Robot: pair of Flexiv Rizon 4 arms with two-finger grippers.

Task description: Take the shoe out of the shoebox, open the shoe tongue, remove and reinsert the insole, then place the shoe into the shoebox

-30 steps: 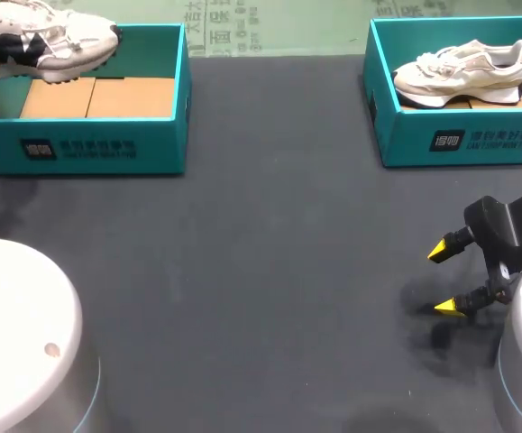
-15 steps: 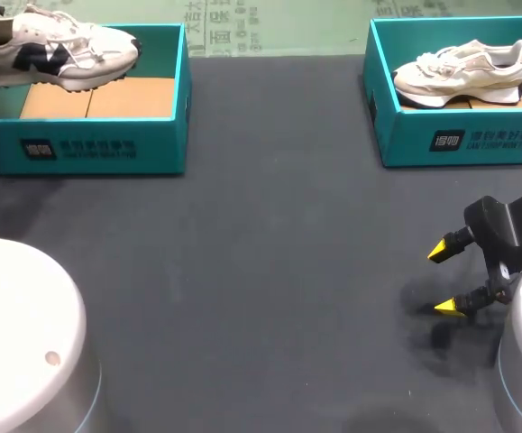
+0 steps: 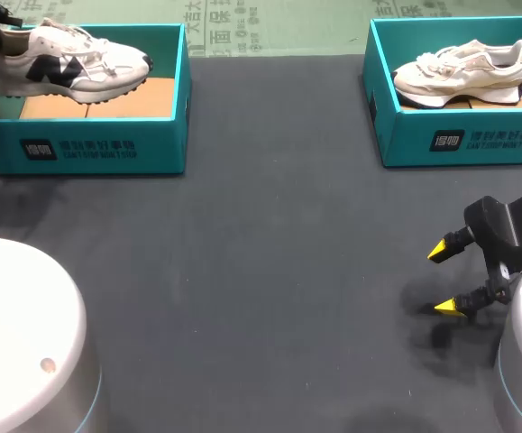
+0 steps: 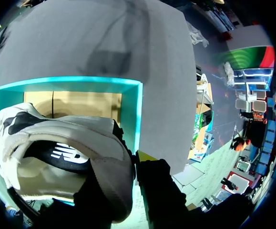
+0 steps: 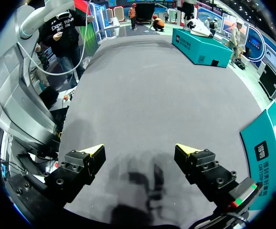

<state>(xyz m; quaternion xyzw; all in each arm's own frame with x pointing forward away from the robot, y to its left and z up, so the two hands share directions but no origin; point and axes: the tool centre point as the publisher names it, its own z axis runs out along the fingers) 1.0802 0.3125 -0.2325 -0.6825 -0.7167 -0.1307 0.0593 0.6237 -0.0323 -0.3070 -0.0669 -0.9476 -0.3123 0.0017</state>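
Now the shoe swung over its box while the near hand sat idle.
Nearest, the right hand [image 3: 443, 280] hung low over the desk [image 3: 270, 253], fingers spread and empty, just where it had been a second earlier. Far back on the left, the left hand [image 4: 128, 186] pinched the shoe [image 3: 71, 63] by the heel and had carried it rightward, so it sat squarely over the left shoebox [image 3: 98, 149]. That looked like lining up to set it in, though I couldn't tell.
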